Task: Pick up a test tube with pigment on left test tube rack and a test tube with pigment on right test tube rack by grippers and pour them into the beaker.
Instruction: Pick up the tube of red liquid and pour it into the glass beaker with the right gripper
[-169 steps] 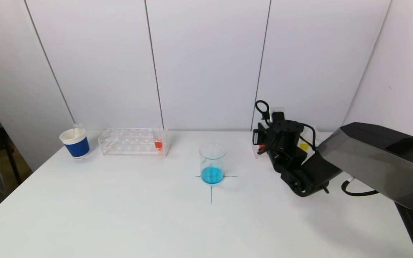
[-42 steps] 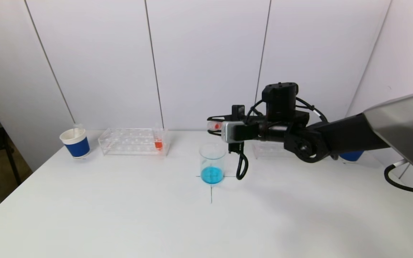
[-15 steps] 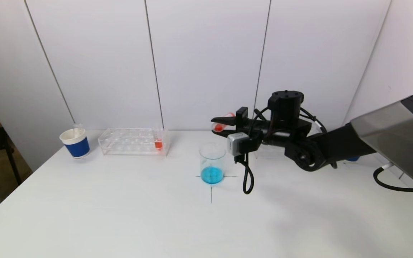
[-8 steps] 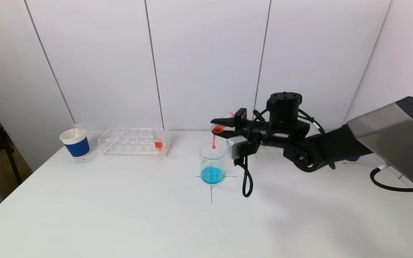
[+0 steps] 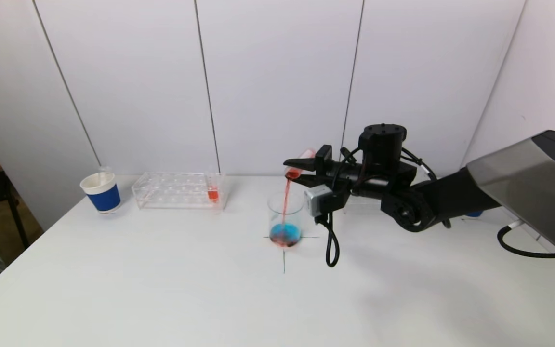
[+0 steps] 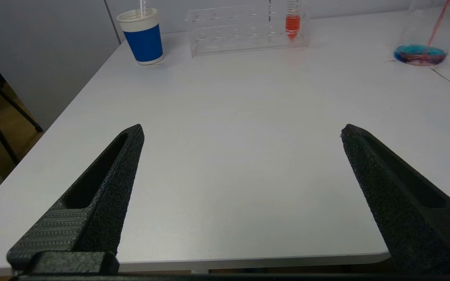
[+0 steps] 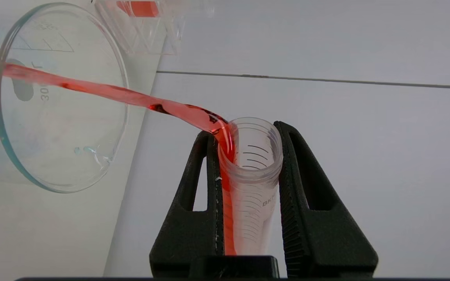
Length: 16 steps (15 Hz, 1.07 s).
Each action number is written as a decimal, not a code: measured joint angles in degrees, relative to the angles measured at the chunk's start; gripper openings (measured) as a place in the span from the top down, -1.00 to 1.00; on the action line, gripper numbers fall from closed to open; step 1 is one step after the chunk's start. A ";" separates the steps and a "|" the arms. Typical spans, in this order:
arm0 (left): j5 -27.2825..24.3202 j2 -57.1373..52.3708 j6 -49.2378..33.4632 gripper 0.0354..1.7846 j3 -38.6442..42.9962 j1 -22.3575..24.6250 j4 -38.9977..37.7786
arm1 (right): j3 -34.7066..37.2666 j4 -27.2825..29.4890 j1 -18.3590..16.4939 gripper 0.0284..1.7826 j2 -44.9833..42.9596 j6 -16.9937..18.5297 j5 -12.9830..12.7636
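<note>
Right tool clamps a tilted tube at the beaker's 1 o'clock, red liquid streaming in. Left tool, spread apart, hangs above the tabletop.

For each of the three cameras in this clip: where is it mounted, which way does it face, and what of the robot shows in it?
Head view: up on the robot, facing forward and down over the table; shows the right arm, its right gripper pouring a test tube into the beaker.
Left wrist view: low at the table edge, facing the rack; shows the open left gripper.
Right wrist view: behind the right gripper, facing the beaker mouth.
Shared: beaker and red stream.
</note>
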 joint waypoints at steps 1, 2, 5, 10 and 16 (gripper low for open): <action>-0.01 0.00 0.00 -0.98 0.00 -0.02 0.00 | 0.00 0.04 0.00 0.50 0.05 -0.73 0.00; -0.01 0.00 0.00 -0.98 0.00 0.00 0.00 | -0.02 0.09 -0.05 0.50 0.07 -1.46 0.00; 0.00 0.00 0.01 -0.98 0.00 -0.02 0.00 | -0.04 0.34 -0.06 0.50 0.00 -4.12 0.02; 0.00 0.00 0.00 -0.98 0.00 0.00 0.00 | 0.22 0.37 -0.02 0.50 -0.39 -7.49 0.06; -0.01 0.00 0.04 -0.98 0.00 0.00 0.00 | 0.38 0.28 0.06 0.50 -0.33 -11.78 0.02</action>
